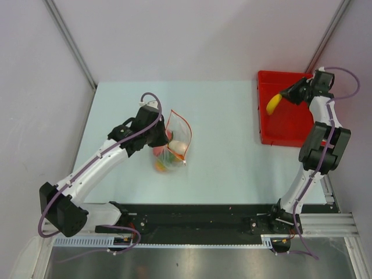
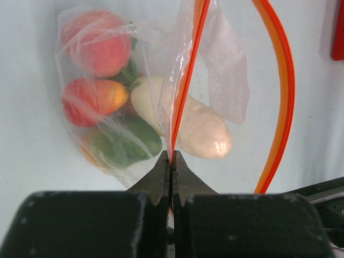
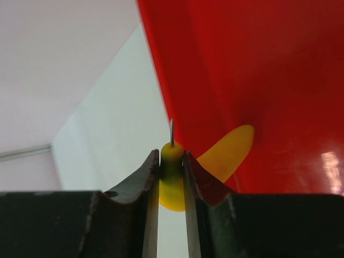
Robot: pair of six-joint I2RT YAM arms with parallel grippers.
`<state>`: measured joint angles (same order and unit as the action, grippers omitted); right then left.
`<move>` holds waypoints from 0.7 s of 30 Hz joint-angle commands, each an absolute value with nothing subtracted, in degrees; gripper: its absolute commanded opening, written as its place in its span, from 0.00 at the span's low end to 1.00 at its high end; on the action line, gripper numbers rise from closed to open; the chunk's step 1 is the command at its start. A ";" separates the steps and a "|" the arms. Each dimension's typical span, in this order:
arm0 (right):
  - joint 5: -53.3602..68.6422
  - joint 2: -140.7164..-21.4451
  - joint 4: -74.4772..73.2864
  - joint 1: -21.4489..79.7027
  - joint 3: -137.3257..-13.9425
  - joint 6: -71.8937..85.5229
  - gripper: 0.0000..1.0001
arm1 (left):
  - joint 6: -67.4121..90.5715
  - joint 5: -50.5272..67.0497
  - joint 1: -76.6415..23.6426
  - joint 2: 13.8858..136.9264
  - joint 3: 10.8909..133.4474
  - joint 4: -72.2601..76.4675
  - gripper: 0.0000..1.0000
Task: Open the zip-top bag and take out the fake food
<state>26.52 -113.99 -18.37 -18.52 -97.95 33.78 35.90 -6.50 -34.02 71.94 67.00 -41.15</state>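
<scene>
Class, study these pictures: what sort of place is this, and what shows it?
Probably a robotics lab work cell: two robot arms mounted at a pale table, plain partition walls around it, and props: a zip-top bag of toy food and a toy banana over a red tray.

The desk (image 1: pixel 232 116) has a flat, pale mint-green top with a matte finish. Plain off-white panels enclose it on three sides: a back wall (image 1: pixel 203 35), a left wall (image 1: pixel 35 116) and a right wall (image 1: pixel 360 116). A grey strut (image 1: pixel 68 40) runs along the back-left corner joint, and a second strut (image 1: pixel 329 35) runs along the back-right joint. A black base plate (image 1: pixel 197 218) spans the near edge of the desk. Below it lies a brushed metal sheet (image 1: pixel 192 261) with a dull reflection. Lighting is soft and even; shadows are faint.
</scene>
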 commanded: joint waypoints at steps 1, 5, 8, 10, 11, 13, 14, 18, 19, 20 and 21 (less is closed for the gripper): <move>28.74 -112.42 -12.74 -18.46 -93.89 31.46 0.08 | 34.89 -4.75 -34.19 72.68 69.79 -40.25 0.00; 26.28 -110.49 -16.59 -18.72 -88.60 30.50 0.20 | 34.54 -4.48 -34.28 73.04 69.87 -40.25 0.00; 22.60 -109.43 -25.27 -18.72 -88.07 27.96 0.31 | 34.28 -4.31 -34.19 73.12 70.05 -40.25 0.00; 19.70 -108.20 -28.64 -18.72 -87.37 26.20 0.39 | 34.28 -4.13 -34.19 73.30 70.14 -39.99 0.00; 18.56 -106.54 -31.78 -18.72 -86.58 25.58 0.42 | 34.19 -4.04 -34.19 73.39 70.31 -39.90 0.00; 14.34 -104.95 -35.14 -18.63 -86.22 23.92 0.54 | 34.28 -4.04 -34.19 73.30 70.23 -39.73 0.00; 13.28 -104.07 -37.07 -18.63 -85.79 23.56 0.57 | 34.19 -3.96 -34.19 73.21 70.31 -39.73 0.00; 12.22 -100.03 -38.93 -17.76 -86.48 21.71 0.67 | 34.19 -4.22 -34.28 73.04 70.40 -39.64 0.00; 11.61 -99.41 -40.15 -17.49 -87.44 21.71 0.67 | 34.19 -4.31 -34.19 73.04 70.49 -39.64 0.00; 10.47 -98.71 -43.04 -16.79 -88.32 21.80 0.67 | 34.19 -4.39 -34.19 73.12 70.49 -39.73 0.00; 8.98 -97.83 -43.85 -14.18 -89.03 21.54 0.67 | 34.19 -4.22 -34.28 73.04 70.49 -39.81 0.00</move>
<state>14.31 -104.49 -37.50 -18.26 -85.03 24.16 35.46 -4.71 -34.02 73.25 67.85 -40.99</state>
